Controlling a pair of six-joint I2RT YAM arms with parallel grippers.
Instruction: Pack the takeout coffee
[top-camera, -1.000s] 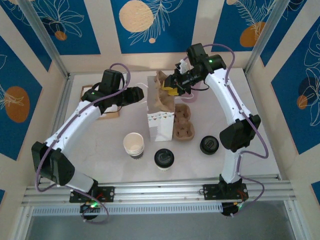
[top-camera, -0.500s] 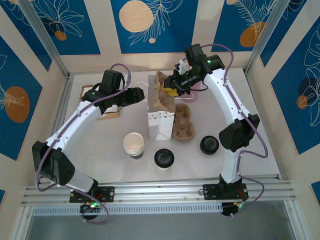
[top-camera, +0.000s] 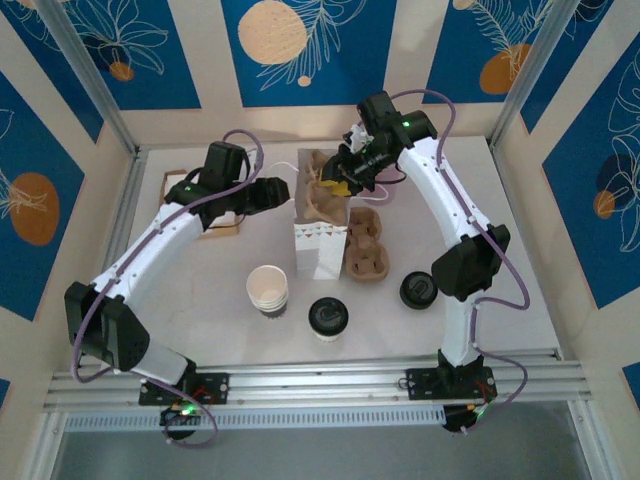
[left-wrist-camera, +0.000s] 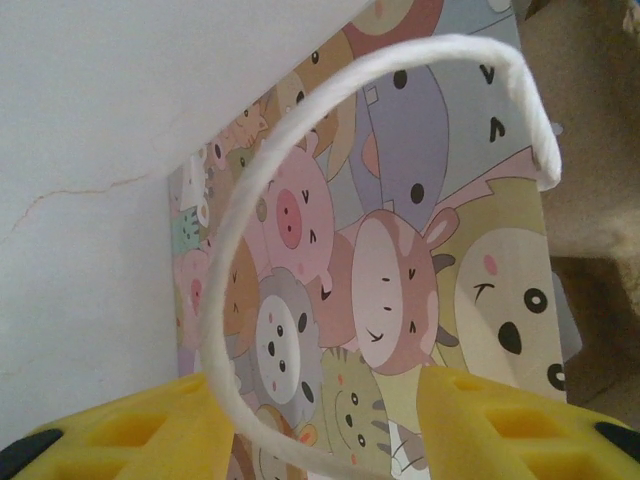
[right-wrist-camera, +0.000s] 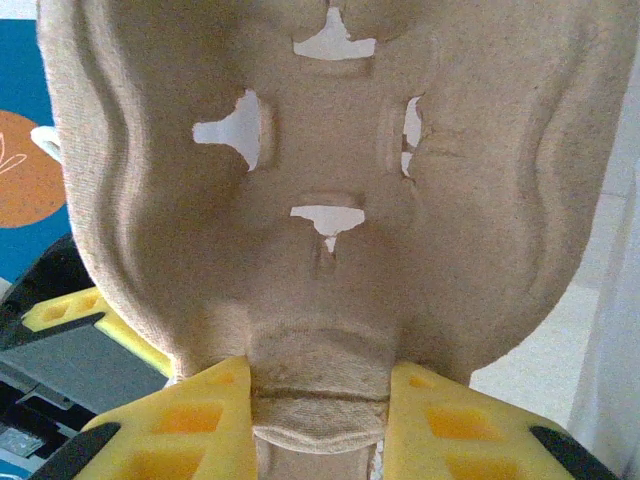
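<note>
Right pincer (right-wrist-camera: 320, 420) closed firmly on the bottom tab of a brown pulp cup carrier (right-wrist-camera: 320, 160), one yellow finger (right-wrist-camera: 170, 425) pressed to each side of it. From above, same pincer (top-camera: 347, 178) toward the far side of the table (top-camera: 200, 300), holding that carrier (top-camera: 322, 200) tilted over the open top of a white paper bag (top-camera: 320, 255); lower edge inside the bag or just above it, cannot tell. Left pincer (left-wrist-camera: 315, 400) parted fairly wide at the bag's left side, gripping nothing: white cord handle (left-wrist-camera: 460, 42) looped loosely through the gap, close by the left finger, not pinched. Behind the cord, the bag (left-wrist-camera: 400, 250) itself, its face crowded with cartoon animals. Coffee cup (top-camera: 328, 318), black lid on, upright on the table toward the near edge, in front of the bag and outside it, touched by neither pincer. To its left, apart, a stack of bare paper cups (top-camera: 268, 290); to its right, well apart, a loose black lid (top-camera: 418, 290). Second pulp carrier (top-camera: 366, 245) flat on the table, just beside the bag's right side.
</note>
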